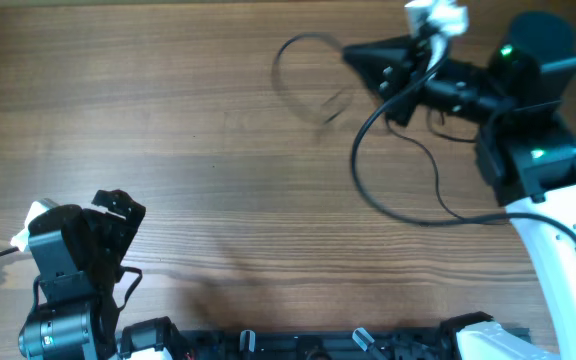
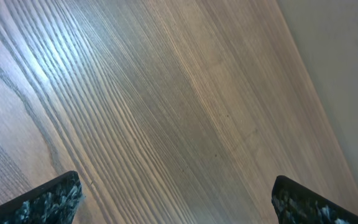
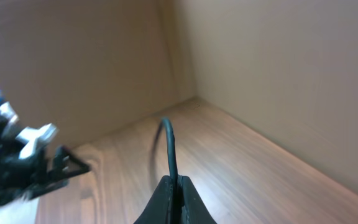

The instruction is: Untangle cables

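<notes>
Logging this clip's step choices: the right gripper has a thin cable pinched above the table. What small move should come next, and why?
Probably lower the right gripper toward the table and lay the cable flat. Its jaws are shut on that single cable, which forms a loose loop with no knot visible, while the left gripper stands open over the wood, holding nothing.

— What lies under it all?
— A brown wood-grain bench (image 1: 168,150), its grain running in long streaks. A pale sheen of light (image 2: 42,56) sits ahead and to the left of the left tool (image 2: 176,190).
— And past the bench?
— Two plain beige walls (image 3: 278,68) rise from its far edge and meet in a corner straight ahead of the right tool (image 3: 174,186).
</notes>
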